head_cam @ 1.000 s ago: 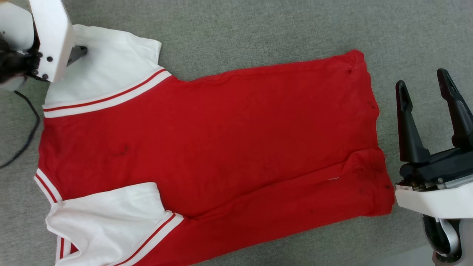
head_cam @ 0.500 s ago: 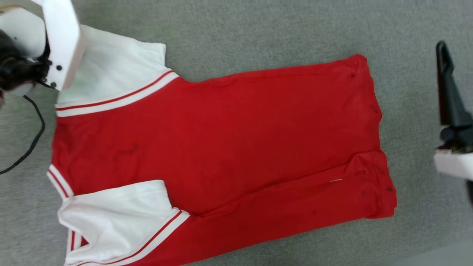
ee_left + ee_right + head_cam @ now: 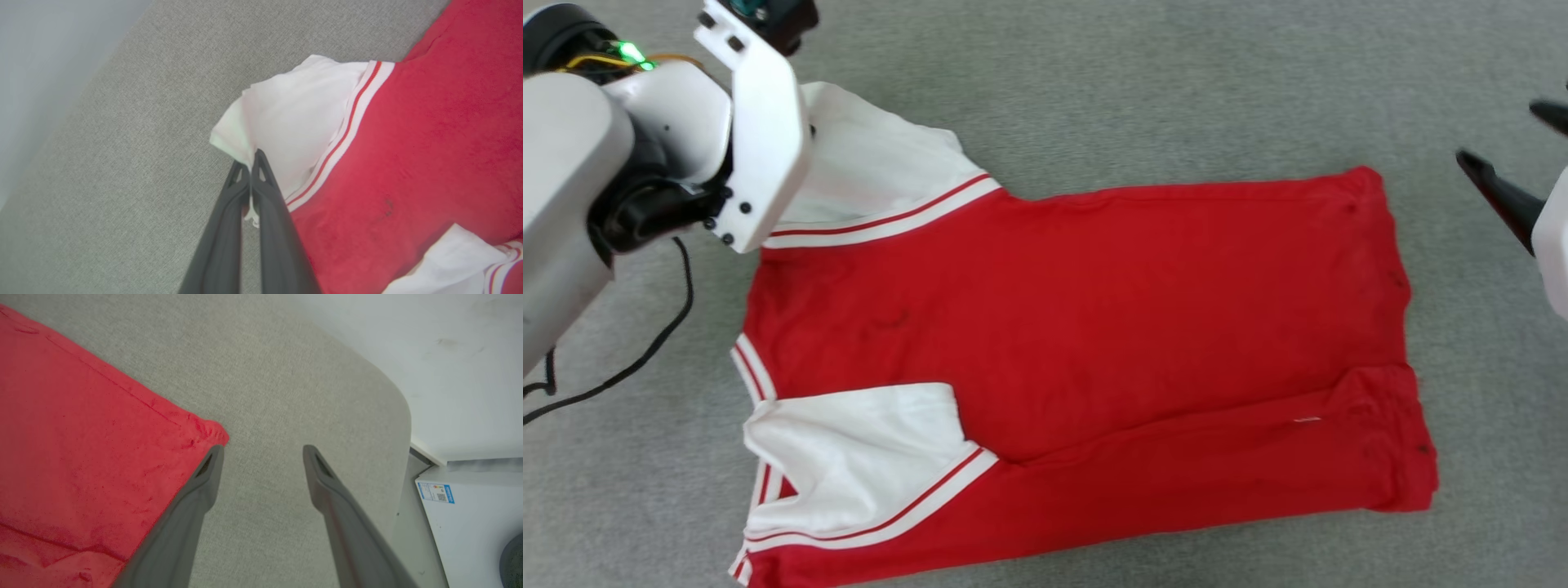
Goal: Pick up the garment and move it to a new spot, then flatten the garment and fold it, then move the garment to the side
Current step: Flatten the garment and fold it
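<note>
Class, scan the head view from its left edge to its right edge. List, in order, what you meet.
Left arm → white sleeve → red body of the garment → bare grey mat → right claw.

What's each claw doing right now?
Left claw: closed on shirt, at a white sleeve.
Right claw: open, empty.

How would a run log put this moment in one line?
left hand: shut on jersey sleeve | right hand: open near hem corner | jersey: spread on grey surface

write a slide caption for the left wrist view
Left jaws shut on the white sleeve of the shirt, spread on the grey surface.
</note>
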Motion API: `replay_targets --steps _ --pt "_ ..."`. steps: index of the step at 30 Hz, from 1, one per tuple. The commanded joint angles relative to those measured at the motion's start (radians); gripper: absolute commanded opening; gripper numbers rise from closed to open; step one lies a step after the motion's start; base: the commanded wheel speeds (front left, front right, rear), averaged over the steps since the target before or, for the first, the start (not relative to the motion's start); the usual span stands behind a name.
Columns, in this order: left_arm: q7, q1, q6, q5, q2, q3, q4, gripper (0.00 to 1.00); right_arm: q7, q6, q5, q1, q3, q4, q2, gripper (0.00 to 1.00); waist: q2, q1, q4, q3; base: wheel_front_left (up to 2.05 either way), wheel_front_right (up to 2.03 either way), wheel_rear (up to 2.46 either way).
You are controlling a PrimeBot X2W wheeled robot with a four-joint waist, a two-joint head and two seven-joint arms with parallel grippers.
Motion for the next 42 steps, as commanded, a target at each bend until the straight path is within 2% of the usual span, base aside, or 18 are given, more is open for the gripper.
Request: replay_targets --steps 1,4,9,12,15,21,22,23,24,33,42 --pt "-0.011 -0.01 0.0 0.009 -0.005 -0.008 -0.014 0.0 0.09 -0.002 0.071 -0.036 0.042 0.03 -0.024 1.0 -0.0001 0.0 0.023 -0.003 0.0 0.0 0.0" --pt "-0.02 -0.022 0.0 0.01 -0.018 -0.021 -0.035 0.0 0.24 -0.002 0.166 -0.106 0.099 0.086 -0.074 1.0 -0.0001 0.0 0.046 0.009 0.0 0.0 0.0" --pt "-0.033 -0.054 0.0 0.013 -0.034 -0.036 -0.064 0.0 0.388 -0.001 0.266 -0.176 0.115 0.205 -0.04 1.0 -0.0001 0.0 0.082 0.041 0.0 0.0 0.0" --pt "-0.048 -0.07 0.0 0.01 -0.044 -0.043 -0.074 0.0 0.418 -0.001 0.283 -0.204 0.113 0.265 0.003 1.0 -0.0001 0.0 0.099 0.059 0.0 0.0 0.0" --pt "-0.061 -0.087 0.0 0.011 -0.051 -0.049 -0.08 0.0 0.404 -0.001 0.281 -0.202 0.11 0.322 0.049 1.0 -0.0001 0.0 0.113 0.076 0.0 0.0 0.0" --pt "-0.081 -0.094 0.0 0.01 -0.048 -0.06 -0.081 0.0 0.385 -0.001 0.251 -0.125 0.191 0.425 0.112 1.0 -0.0001 0.0 0.123 0.09 0.0 0.0 0.0" --pt "-0.085 -0.093 0.0 0.007 -0.048 -0.061 -0.079 0.0 0.374 -0.001 0.253 -0.118 0.202 0.439 0.119 0.75 -0.0001 0.0 0.123 0.09 0.0 0.0 0.0" --pt "-0.09 -0.088 0.0 0.005 -0.046 -0.062 -0.076 0.0 0.348 -0.001 0.253 -0.12 0.208 0.446 0.127 0.2 -0.0001 0.0 0.121 0.089 0.0 0.0 0.0" --pt "-0.091 -0.083 0.0 0.004 -0.043 -0.063 -0.075 0.0 0.325 -0.001 0.252 -0.127 0.214 0.452 0.132 0.0 -0.0001 0.0 0.119 0.086 0.0 0.0 0.0" --pt "-0.157 -0.018 0.0 -0.023 -0.018 -0.067 -0.073 0.0 0.123 -0.001 0.299 -0.187 0.233 0.44 0.073 0.0 -0.0001 0.0 0.112 -0.021 0.0 0.0 0.0" --pt "-0.207 0.12 0.0 -0.035 0.05 -0.069 -0.155 0.0 -0.036 -0.001 0.345 -0.077 0.316 0.364 -0.019 0.0 -0.0001 0.0 0.113 -0.159 0.0 0.0 0.0"
